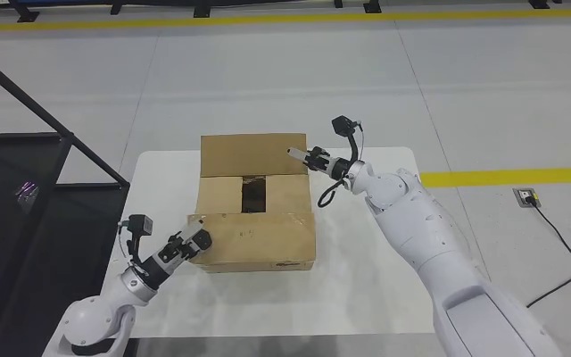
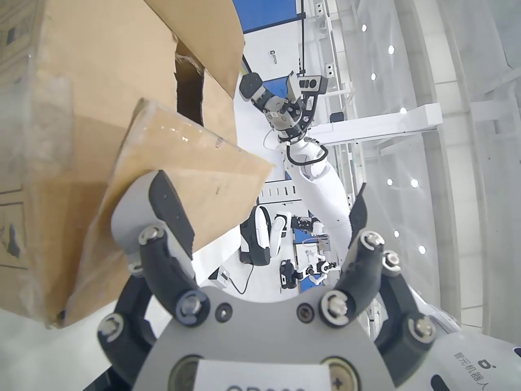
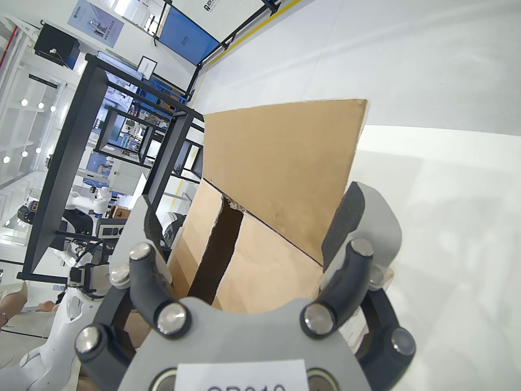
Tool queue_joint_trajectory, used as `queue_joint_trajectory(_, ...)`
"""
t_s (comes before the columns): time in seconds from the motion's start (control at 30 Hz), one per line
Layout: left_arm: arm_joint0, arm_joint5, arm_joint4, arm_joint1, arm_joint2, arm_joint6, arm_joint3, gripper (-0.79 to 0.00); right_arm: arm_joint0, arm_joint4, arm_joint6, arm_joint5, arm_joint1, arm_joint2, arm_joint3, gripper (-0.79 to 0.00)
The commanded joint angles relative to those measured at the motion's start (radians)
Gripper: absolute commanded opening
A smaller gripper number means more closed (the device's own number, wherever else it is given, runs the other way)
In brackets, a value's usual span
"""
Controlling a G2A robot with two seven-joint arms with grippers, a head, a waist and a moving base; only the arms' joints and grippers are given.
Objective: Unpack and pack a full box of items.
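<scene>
A brown cardboard box (image 1: 268, 192) stands in the middle of the white table (image 1: 357, 268). Its far flap (image 1: 252, 153) stands raised, and its near flap (image 1: 254, 239) hangs out toward the front. A dark gap (image 1: 254, 193) shows between the two inner flaps. My left gripper (image 1: 194, 243) is open at the near flap's left corner. In the left wrist view that flap (image 2: 183, 156) rests against one finger (image 2: 171, 205) of the left gripper (image 2: 264, 205). My right gripper (image 1: 308, 159) is open at the far flap's right edge. The right gripper (image 3: 248, 225) is well to the right of the gap (image 3: 220, 246).
A black metal frame (image 1: 36, 170) stands left of the table. Bare tabletop lies right of the box and along the front edge. Yellow floor lines (image 1: 482, 177) run behind and to the right, with a floor socket (image 1: 525, 196) at far right.
</scene>
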Motion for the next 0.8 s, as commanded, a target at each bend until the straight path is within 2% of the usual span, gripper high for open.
queue_joint_trajectory(0.0, 0.010, -0.015, 0.014, 0.001, -0.008, 0.002, -0.009, 0.000, -0.001, 0.000, -0.001, 0.001, 0.000, 0.000, -0.001, 0.000)
queue_joint_trajectory(0.37, 0.011, -0.015, 0.015, 0.001, -0.007, 0.003, -0.011, 0.000, -0.005, 0.002, -0.008, 0.005, 0.000, 0.002, -0.004, 0.000)
queue_joint_trajectory(0.43, 0.014, -0.012, 0.032, 0.001, 0.000, 0.000, -0.023, 0.000, -0.020, 0.003, -0.032, 0.059, -0.003, 0.002, -0.024, 0.000)
queue_joint_trajectory(0.53, 0.020, -0.018, 0.082, -0.001, 0.005, 0.066, -0.037, 0.000, -0.030, 0.022, -0.056, 0.083, -0.005, 0.014, -0.045, 0.000)
queue_joint_trajectory(0.63, 0.029, -0.020, 0.080, -0.004, 0.014, 0.085, -0.042, 0.000, -0.030, 0.027, -0.062, 0.081, -0.006, 0.022, -0.044, 0.000)
queue_joint_trajectory(0.77, 0.028, 0.002, 0.063, -0.006, 0.019, 0.100, -0.035, 0.000, -0.013, 0.009, -0.093, 0.128, -0.011, 0.021, -0.014, 0.000)
